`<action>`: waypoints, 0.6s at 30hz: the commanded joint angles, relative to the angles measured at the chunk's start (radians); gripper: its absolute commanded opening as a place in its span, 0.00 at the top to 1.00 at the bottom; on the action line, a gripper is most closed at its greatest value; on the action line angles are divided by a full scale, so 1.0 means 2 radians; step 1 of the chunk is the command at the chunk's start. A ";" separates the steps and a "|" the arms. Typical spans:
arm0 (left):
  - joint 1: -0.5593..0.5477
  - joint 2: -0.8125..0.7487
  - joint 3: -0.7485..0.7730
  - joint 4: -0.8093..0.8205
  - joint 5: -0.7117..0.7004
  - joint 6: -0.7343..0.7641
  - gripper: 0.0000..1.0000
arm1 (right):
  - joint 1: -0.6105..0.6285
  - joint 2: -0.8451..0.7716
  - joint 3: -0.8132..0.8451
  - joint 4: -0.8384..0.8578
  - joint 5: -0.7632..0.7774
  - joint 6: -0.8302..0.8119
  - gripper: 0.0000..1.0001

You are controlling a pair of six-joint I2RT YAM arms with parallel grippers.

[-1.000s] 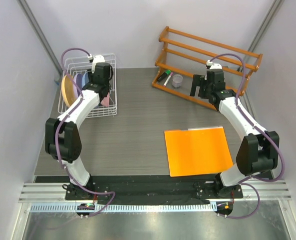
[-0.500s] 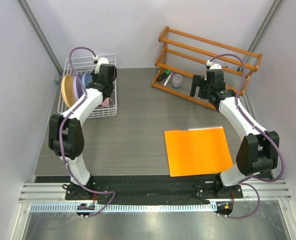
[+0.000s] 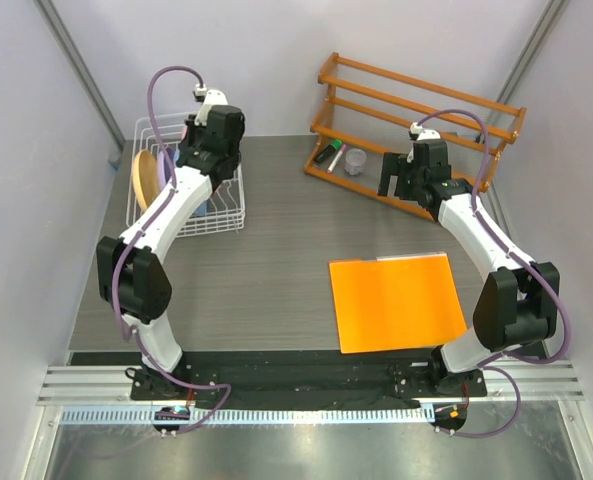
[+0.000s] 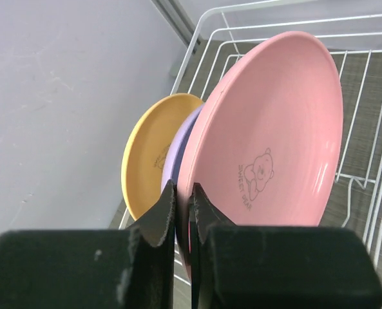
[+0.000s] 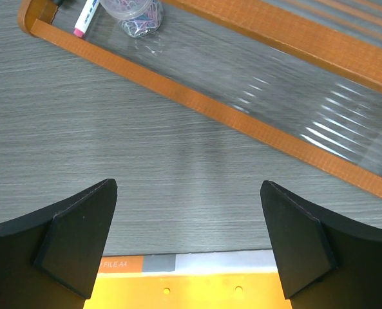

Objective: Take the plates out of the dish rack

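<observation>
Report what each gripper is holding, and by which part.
The left gripper is shut on the round pink plastic plate, with its fingers pinching the plate's rim. The right gripper is open and holds nothing.

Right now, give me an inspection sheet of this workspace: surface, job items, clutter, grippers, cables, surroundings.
Surface: grey wood-grain table.
Job's things: white rack at far left; pink plate, lavender plate and yellow plate on edge, side by side at the rack; a blue plate not made out.
Clutter: orange sheet near right; wooden shelf far right, holding two markers and a clear tub.
Grippers: left gripper shut on the pink plate's rim; right gripper open, empty, above the table by the shelf.
Cables: purple left cable loops above its wrist; purple right cable likewise.
Surroundings: plain walls; metal rail at the near edge.
</observation>
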 commanded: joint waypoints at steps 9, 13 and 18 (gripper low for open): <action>-0.058 -0.064 0.006 -0.023 0.048 -0.019 1.00 | 0.004 0.010 0.033 0.014 -0.149 0.019 0.00; -0.076 -0.077 -0.004 -0.059 0.191 -0.107 1.00 | 0.011 0.027 0.014 0.074 -0.255 0.078 0.00; -0.079 -0.077 -0.040 -0.042 0.323 -0.168 1.00 | 0.037 0.048 -0.012 0.180 -0.320 0.155 0.00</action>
